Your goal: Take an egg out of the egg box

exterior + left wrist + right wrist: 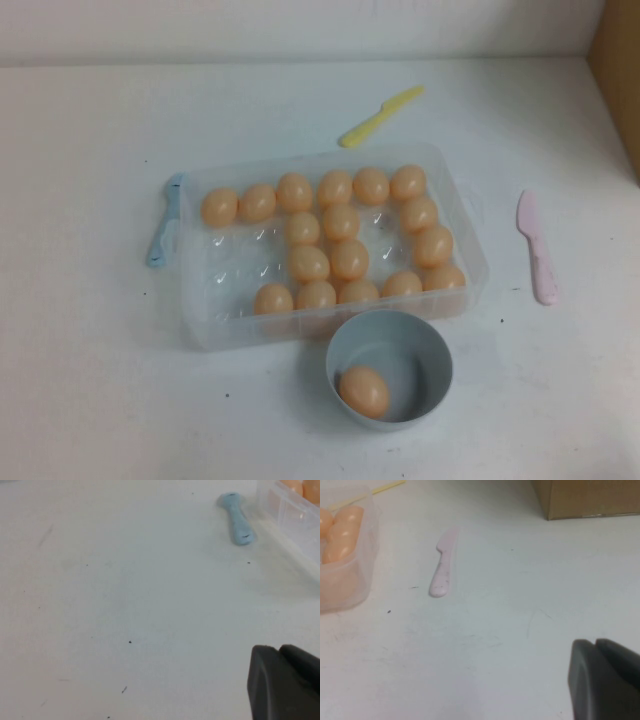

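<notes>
The clear plastic egg box [196, 322] lies mid-table and holds several peach-orange eggs [348, 258]. One more egg [364, 390] lies in the round blue-grey bowl [441, 352], which stands against the box's near side. Neither arm shows in the high view. My left gripper [277, 650] hangs shut and empty over bare table, well apart from the box corner [292, 510]. My right gripper [595, 642] hangs shut and empty over bare table, far from the box end [350, 582], where a few eggs [342, 532] show.
A blue plastic knife [164, 225] lies against the box's left side and also shows in the left wrist view [238, 524]. A yellow knife [380, 115] lies behind the box. A pink knife [537, 247] lies to its right. A cardboard box [620, 70] stands at the far right.
</notes>
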{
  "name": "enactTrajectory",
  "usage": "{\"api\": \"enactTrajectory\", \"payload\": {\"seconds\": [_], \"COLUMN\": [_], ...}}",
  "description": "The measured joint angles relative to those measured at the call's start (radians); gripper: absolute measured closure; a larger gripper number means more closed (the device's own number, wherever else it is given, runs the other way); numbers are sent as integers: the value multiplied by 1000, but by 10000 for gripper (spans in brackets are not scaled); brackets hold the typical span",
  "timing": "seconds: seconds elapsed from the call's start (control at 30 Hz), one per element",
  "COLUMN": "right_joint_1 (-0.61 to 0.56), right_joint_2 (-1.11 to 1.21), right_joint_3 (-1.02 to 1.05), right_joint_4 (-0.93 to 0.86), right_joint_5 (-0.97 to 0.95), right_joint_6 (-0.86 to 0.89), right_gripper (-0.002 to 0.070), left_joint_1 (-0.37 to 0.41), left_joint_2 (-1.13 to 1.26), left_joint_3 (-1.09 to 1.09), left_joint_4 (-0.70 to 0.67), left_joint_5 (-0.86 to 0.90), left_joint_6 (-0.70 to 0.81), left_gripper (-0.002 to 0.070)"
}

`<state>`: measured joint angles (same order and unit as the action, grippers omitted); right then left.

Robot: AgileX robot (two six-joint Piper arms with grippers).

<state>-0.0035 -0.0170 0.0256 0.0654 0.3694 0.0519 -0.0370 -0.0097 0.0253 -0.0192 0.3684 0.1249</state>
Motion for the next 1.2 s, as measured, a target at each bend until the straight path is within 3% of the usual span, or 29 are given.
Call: {"api": "enactTrajectory", "payload": {"seconds": [0.8,0.87,1.07,1.2], "right_joint_1": [0,0,0,0], "right_joint_2": [0,0,0,0], "right_joint_3": [0,0,0,0], "right_joint_4": [0,0,0,0], "right_joint_5": [0,0,0,0], "right_joint_6": [0,0,0,0], "right_gripper": [694,694,694,694], "left_joint_1": [0,0,0,0], "left_joint_2": [0,0,0,0], "left_joint_3": [0,0,0,0], "left_joint_4": [-14,-98,-627,-739], "left_joint_5": [-5,-42,-262,-368], "left_joint_6": [0,-34,-290,-309], "left_gripper": [678,678,678,678]}}
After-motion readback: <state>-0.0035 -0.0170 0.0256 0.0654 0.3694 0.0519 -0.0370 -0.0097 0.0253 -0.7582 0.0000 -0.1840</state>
